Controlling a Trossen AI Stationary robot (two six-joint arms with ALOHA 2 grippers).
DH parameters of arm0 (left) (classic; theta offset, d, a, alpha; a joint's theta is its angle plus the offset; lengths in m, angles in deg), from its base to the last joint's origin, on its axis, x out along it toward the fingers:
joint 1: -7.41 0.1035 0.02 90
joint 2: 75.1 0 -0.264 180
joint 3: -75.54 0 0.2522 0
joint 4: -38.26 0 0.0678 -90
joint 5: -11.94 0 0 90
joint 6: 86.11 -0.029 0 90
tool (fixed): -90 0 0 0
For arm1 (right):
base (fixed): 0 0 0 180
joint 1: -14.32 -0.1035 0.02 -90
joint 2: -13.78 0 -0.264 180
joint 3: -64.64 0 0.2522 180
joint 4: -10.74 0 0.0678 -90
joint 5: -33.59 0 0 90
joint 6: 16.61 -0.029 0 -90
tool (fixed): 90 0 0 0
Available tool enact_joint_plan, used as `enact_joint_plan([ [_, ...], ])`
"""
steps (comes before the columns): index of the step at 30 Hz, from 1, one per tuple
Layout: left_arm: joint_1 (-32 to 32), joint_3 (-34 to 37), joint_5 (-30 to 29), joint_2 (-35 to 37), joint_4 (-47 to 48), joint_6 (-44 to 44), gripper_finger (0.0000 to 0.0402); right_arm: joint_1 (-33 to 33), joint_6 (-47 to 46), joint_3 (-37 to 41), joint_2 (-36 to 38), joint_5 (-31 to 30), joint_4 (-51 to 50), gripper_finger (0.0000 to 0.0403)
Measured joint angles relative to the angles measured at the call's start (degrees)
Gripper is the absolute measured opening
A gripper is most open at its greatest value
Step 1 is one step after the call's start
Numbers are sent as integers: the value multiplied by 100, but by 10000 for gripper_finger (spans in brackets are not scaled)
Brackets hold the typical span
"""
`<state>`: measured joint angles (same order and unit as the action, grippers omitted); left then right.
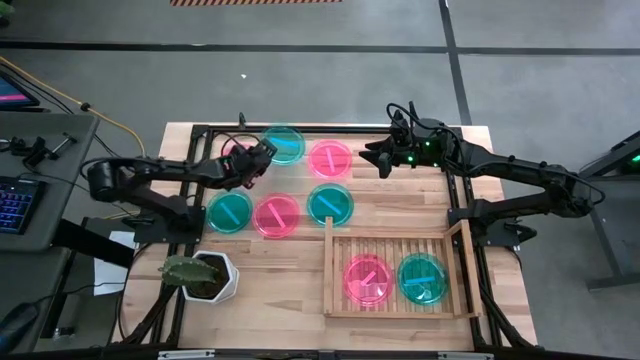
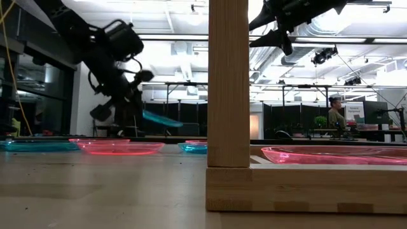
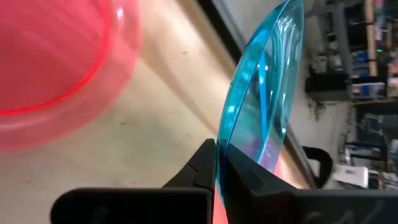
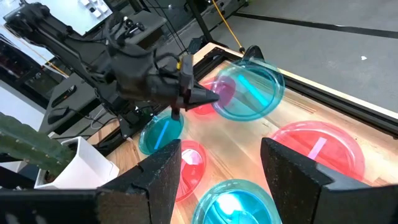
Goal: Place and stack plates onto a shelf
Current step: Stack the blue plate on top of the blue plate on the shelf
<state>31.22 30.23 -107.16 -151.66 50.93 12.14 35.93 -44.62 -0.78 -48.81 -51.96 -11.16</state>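
My left gripper [image 1: 262, 152] is at the table's far left, shut on a teal-blue plate [image 1: 288, 145] that shows above the tabletop in the low view [image 2: 162, 119]. A pink plate [image 1: 236, 150] lies partly hidden beneath the gripper. More plates lie flat on the table: pink [image 1: 329, 158], teal [image 1: 230, 211], pink [image 1: 277, 214], teal [image 1: 330, 204]. The wooden slatted shelf [image 1: 335, 270] at the near right holds a pink plate [image 1: 368, 279] and a teal plate [image 1: 422, 277]. My right gripper [image 1: 383, 160] hangs open above the far middle, touching nothing. My left gripper pinches the teal plate's rim [image 3: 221, 152] between its two fingers, on the plate's side toward the table's left. The fingers reach in from the left, slanting downward. The plate is lifted clear of the table and tilted, its free edge [image 2: 178, 123] jutting away from the gripper.
A white hexagonal pot with a green plant [image 1: 205, 275] stands near the front left. The shelf's raised rim [image 2: 229, 83] fills the middle of the low view. Bare wood lies between the loose plates and the shelf.
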Motion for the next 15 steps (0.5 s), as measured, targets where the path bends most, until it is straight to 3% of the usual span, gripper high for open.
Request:
enact_joint_plan([
  [8,-268,-98,150,966,-62,-1213,1,0,-19,0,0,0,140,205],
  [15,-826,-1057,357,1006,-5,-2570,0,15,-588,0,-40,-203,264,205],
])
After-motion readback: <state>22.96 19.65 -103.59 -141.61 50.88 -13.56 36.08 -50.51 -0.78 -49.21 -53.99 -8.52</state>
